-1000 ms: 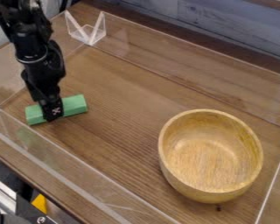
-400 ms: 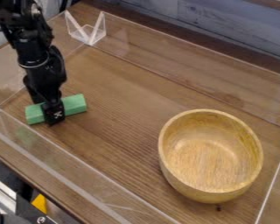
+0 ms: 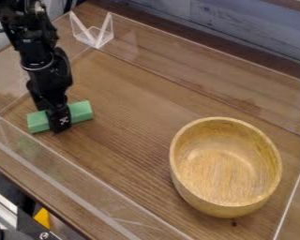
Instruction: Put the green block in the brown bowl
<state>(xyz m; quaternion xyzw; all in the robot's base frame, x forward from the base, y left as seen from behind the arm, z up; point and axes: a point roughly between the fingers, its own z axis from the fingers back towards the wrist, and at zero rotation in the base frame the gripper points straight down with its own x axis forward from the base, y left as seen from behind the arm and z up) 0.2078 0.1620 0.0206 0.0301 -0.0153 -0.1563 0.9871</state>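
- At the left side of the wooden table (image 3: 153, 94), the black robot arm (image 3: 34, 47) reaches straight down, its gripper (image 3: 53, 116) lowered right over the green block (image 3: 75, 114).
- The gripper's jaws stand spread wide, with the block's middle between them; the fingers reach down to the level of the block, but the view does not show whether they press against it.
- The green block lies flat on the table surface, its long side running roughly left to right, with one end showing to the left of the gripper and the other end showing to the right.
- The brown bowl (image 3: 227, 202) sits upright at the lower right of the table, well apart from the block and the gripper, with nothing inside it.
- A clear plastic wall (image 3: 127, 217) edges the table along its near side and runs round the sides.
- A small clear plastic stand (image 3: 93, 31) rests at the far edge of the table, behind the arm and to its right.
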